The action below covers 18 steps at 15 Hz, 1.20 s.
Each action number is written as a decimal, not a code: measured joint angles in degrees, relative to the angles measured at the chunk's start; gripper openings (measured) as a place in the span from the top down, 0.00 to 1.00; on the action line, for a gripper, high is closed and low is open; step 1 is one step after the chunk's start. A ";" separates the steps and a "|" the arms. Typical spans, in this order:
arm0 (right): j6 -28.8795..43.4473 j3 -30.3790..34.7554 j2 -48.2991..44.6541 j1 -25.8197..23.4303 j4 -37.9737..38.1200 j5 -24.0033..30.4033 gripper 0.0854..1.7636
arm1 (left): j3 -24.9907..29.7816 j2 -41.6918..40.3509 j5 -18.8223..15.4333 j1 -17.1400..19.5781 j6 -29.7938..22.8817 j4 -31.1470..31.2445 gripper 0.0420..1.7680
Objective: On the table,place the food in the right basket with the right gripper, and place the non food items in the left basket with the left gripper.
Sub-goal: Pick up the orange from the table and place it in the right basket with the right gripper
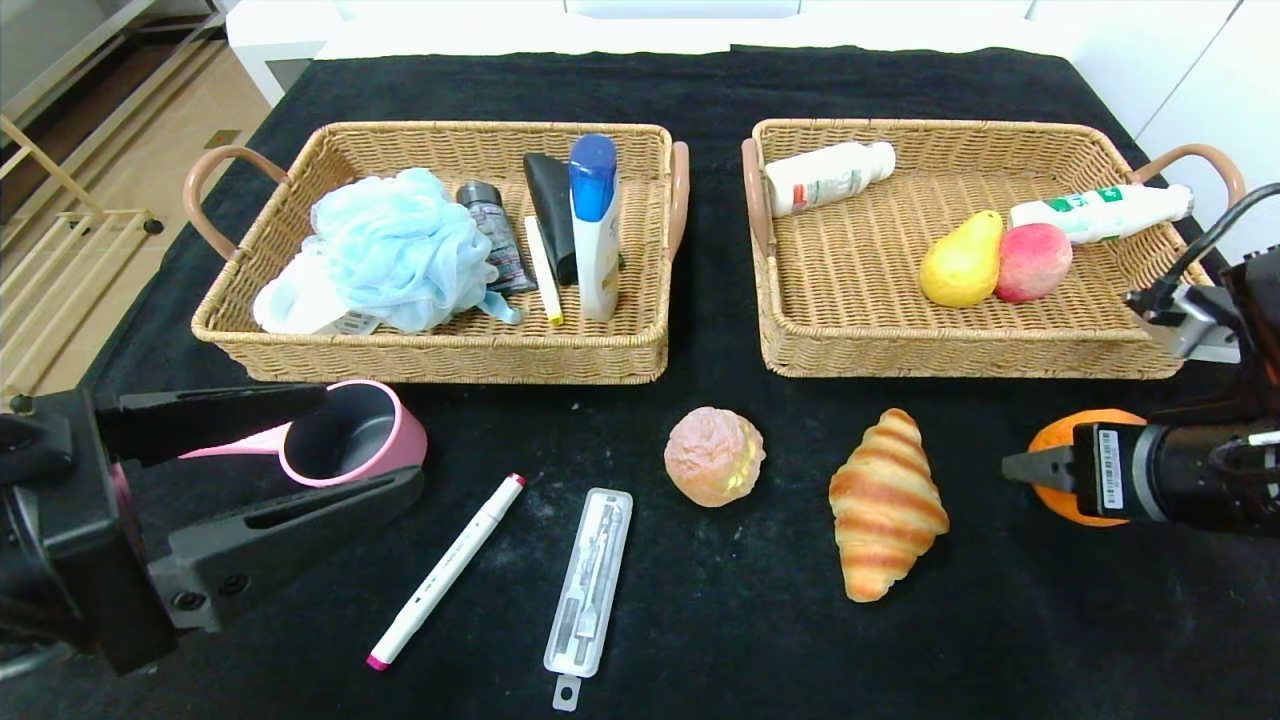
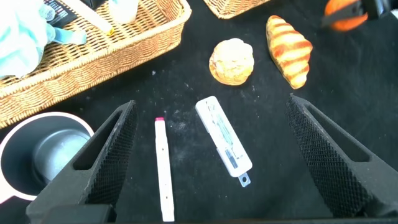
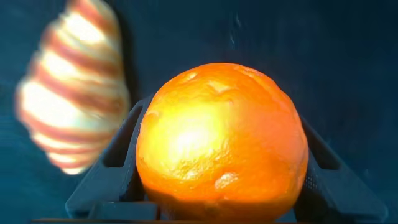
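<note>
One orange (image 3: 221, 140) sits clenched in our right gripper (image 1: 1040, 468), since food goes to the right basket (image 1: 850, 340). Our left gripper (image 2: 211, 162) hangs released above the marker (image 2: 163, 168), a non-food item.

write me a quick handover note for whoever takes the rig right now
Right gripper: shut on the orange, low over the table, near the croissant.
Left gripper: open, empty, beside the pink cup.
Done: right basket holds pear, peach, two bottles; left basket holds sponge, tubes, bottle.
Left: orange, croissant, bun go right; cup, marker, clear case go left.
</note>
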 joint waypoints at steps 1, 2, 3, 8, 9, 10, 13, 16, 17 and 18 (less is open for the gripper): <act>-0.33 -1.27 0.05 0.45 0.20 -0.01 0.30 | 0.00 0.00 -0.02 0.00 0.02 0.05 0.03; -0.55 -2.89 0.24 0.89 0.72 -0.06 0.30 | 0.00 0.00 -0.02 0.00 0.02 0.02 0.03; -0.85 -4.63 0.71 1.35 1.32 -0.11 0.30 | 0.00 0.00 -0.02 0.00 0.00 0.02 0.03; -4.44 -14.17 5.18 2.27 2.01 -0.09 0.30 | -0.07 0.00 0.00 -0.02 0.11 -0.05 0.03; -5.12 -16.21 6.17 2.29 1.95 -0.09 0.30 | -0.07 0.00 0.00 0.00 0.09 -0.06 0.03; -5.78 -18.49 7.27 2.49 1.87 -0.09 0.30 | -0.09 0.00 0.00 0.00 0.09 -0.13 0.03; -6.30 -25.00 10.45 3.67 1.60 -0.09 0.30 | -0.18 0.00 0.04 0.05 0.11 -0.41 0.03; -7.11 -31.09 14.14 4.56 1.27 -0.17 0.30 | -0.18 0.00 -0.02 0.00 0.55 -0.11 0.03; -7.30 -33.24 15.76 4.67 1.07 -0.17 0.30 | -0.18 -0.02 0.00 0.00 0.68 -0.11 0.03; -7.39 -34.62 16.97 4.69 0.83 -0.22 0.30 | -0.18 -0.02 0.00 0.00 0.71 -0.09 0.03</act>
